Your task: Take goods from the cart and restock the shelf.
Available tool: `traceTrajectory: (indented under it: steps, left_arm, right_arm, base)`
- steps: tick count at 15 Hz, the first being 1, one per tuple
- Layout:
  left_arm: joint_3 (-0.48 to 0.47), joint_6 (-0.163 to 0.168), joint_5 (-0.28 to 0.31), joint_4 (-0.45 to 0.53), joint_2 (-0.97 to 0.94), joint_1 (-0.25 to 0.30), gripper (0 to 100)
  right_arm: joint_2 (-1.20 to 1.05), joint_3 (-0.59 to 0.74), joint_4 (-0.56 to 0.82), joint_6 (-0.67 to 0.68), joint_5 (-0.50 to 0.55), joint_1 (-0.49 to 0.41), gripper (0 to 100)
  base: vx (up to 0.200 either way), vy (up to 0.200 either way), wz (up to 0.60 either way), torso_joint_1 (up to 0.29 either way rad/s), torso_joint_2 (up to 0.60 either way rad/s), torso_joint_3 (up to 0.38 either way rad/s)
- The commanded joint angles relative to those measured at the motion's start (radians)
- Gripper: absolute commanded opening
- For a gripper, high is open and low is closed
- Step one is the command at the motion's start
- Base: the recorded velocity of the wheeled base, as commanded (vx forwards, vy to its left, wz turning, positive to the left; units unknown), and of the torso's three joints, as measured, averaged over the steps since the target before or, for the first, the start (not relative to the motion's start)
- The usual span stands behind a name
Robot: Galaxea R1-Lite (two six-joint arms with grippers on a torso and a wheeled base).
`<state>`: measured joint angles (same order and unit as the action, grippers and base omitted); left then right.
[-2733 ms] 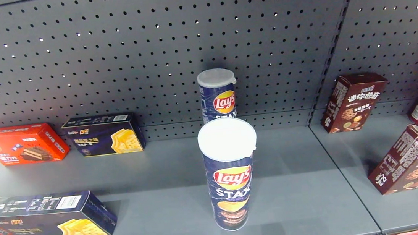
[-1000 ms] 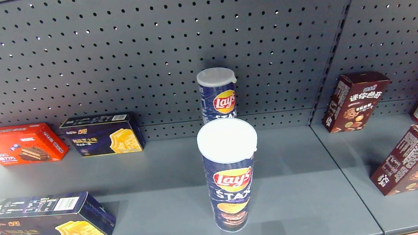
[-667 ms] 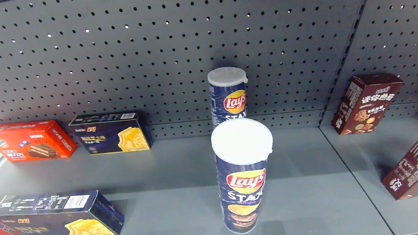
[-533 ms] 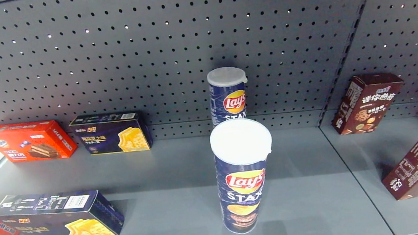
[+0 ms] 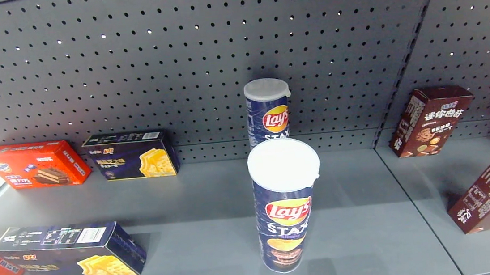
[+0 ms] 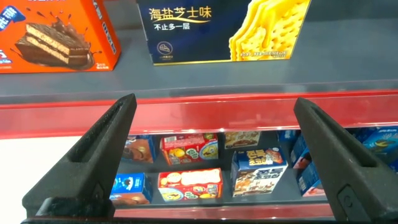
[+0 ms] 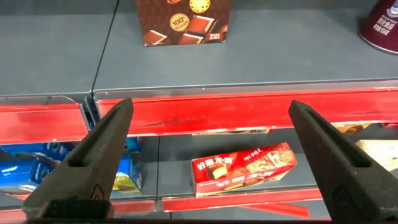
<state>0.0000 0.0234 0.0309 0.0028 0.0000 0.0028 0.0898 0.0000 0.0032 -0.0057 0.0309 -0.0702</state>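
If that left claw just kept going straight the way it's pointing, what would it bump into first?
Most likely the red front rail of the shelf: the left gripper, open, aims about at it. The dark blue cracker box sits farther back on that shelf. Depth is hard to judge.

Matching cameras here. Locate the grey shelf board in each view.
Head view: grey shelf board, under the front chip can.
Left wrist view: behind the red edge strip, under the navy cracker box.
Right wrist view: behind that strip, under a brown box.
Landmark: the navy cracker box, front left in head view.
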Motion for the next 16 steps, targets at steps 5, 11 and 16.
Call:
traceTrajectory:
  steps: [5, 11, 16]
  left_arm:
    - [0.0, 0.0, -0.006, 0.0, 0.0, 0.0, 100]
    - [0.0, 0.0, -0.003, 0.0, 0.002, 0.0, 100]
    - [0.0, 0.004, -0.002, 0.0, 0.002, 0.0, 100]
  right_arm:
    - [0.001, 0.0, 0.0, 0.0, 0.0, 0.0, 100]
    - [-0.09, 0.0, 0.0, 0.0, 0.0, 0.072, 100]
    - [-0.09, 0.0, 0.0, 0.0, 0.0, 0.072, 100]
  base:
    - [0.0, 0.0, 0.0, 0.0, 0.0, 0.0]
    - [0.0, 0.0, 0.0, 0.0, 0.0, 0.0]
    - [0.0, 0.0, 0.0, 0.0, 0.0, 0.0]
